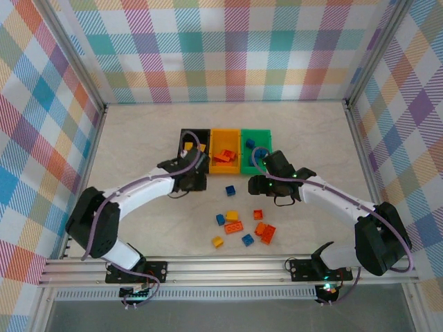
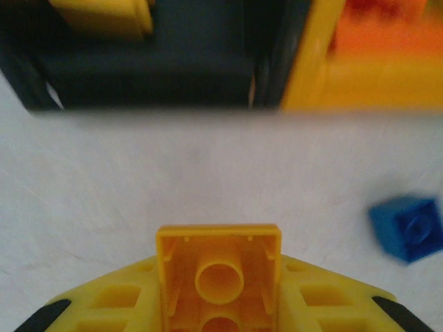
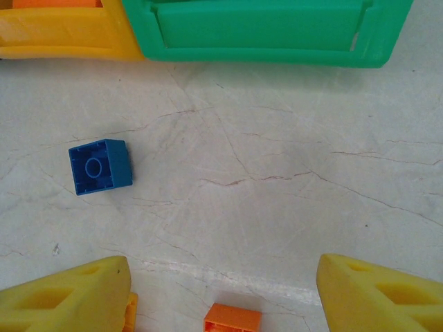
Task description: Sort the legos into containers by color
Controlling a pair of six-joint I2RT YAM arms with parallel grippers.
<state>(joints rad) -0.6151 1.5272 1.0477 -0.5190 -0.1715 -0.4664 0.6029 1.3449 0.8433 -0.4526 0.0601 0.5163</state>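
left hand (image 2: 219,296): clamped on a yellow lego (image 2: 219,266), just short of the black container (image 2: 138,76);
right hand (image 3: 223,273): spread wide, holding nothing; blue lego (image 3: 100,167) ahead to its left on the desk (image 3: 277,207)

Worktop (image 1: 138,138) behind, L & R of containers (image 1: 239,149): free passage. Just in front: left end effector (image 1: 191,173) w/ yellow lego (image 2: 219,277) & right end effector (image 1: 263,166) crowd approach, blue lego (image 1: 230,189) betw. them. Lego cluster (image 1: 233,227) well in front.

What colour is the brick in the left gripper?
Yellow; the brick shows best from the left wrist.
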